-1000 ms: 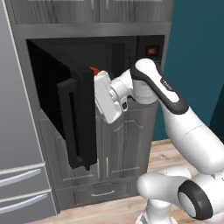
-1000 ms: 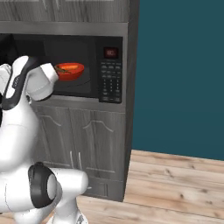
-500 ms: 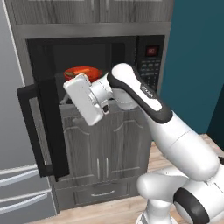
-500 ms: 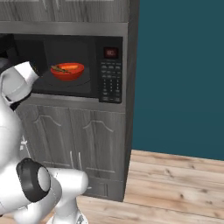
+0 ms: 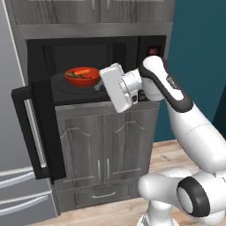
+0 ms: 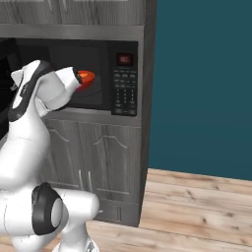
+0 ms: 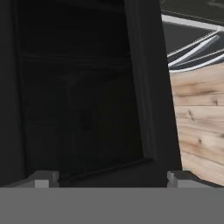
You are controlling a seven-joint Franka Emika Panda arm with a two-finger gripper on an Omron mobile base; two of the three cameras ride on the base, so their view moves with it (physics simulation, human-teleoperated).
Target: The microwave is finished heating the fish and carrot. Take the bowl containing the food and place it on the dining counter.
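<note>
Left base view: the microwave (image 5: 95, 70) stands with its door (image 5: 42, 128) swung wide to the left, and my gripper (image 5: 102, 86) hangs at the mouth of the cavity, just right of the bowl (image 5: 82, 77). My fingers are spread as wide as they go and hold nothing; in the hand view the two tips (image 7: 43, 178) sit far apart with the dark door panel (image 7: 83, 96) past them and wood floor (image 7: 197, 118) off to one side. The red-orange bowl rests on the cavity floor, apart from my fingers, with the carrot (image 5: 82, 71) lying across its top and the thin dark fish (image 5: 77, 76) beside it. From the right base view, my wrist covers most of the bowl (image 6: 86, 78), leaving one red edge showing. Right of my hand, the button panel (image 6: 124, 91) carries a small red display (image 6: 124, 59); its figures and the key labels are too small to read.
</note>
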